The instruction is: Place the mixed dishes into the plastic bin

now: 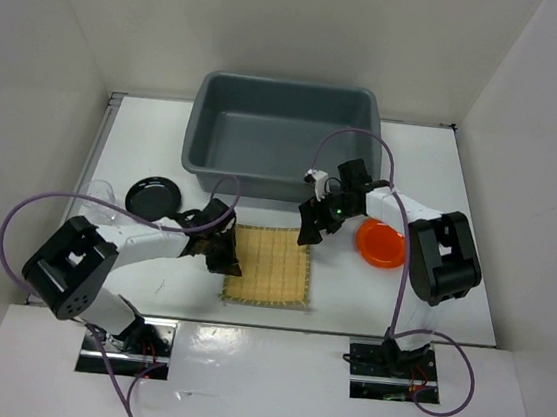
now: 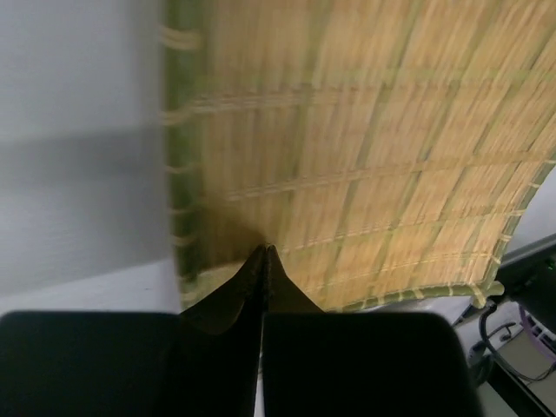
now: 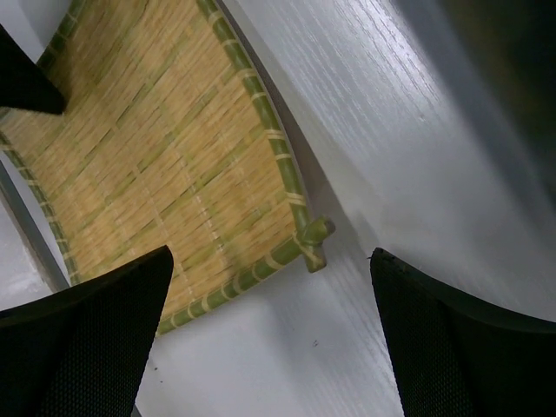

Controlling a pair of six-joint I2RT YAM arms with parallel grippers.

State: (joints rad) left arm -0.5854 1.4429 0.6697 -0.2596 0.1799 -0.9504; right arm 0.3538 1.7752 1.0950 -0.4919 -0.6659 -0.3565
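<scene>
The square tan bamboo mat [image 1: 270,264] lies flat on the table in front of the grey plastic bin [image 1: 204,135]. My left gripper [image 1: 221,252] is shut, its tips down on the mat [image 2: 365,174] near its left edge [image 2: 265,248]; nothing shows between the fingers. My right gripper [image 1: 312,227] hangs open over the mat's far right corner [image 3: 313,239], with the corner knot between its wide fingers [image 3: 270,256]. The orange dish [image 1: 381,243] sits right of the mat. The black dish [image 1: 154,196] and the clear cup [image 1: 99,194] stand at the left.
White walls close in the table on the left, back and right. The bin stands against the back of the table; its inside shows nothing in it. A purple cable [image 1: 352,136] loops from the right arm over the bin's near right rim.
</scene>
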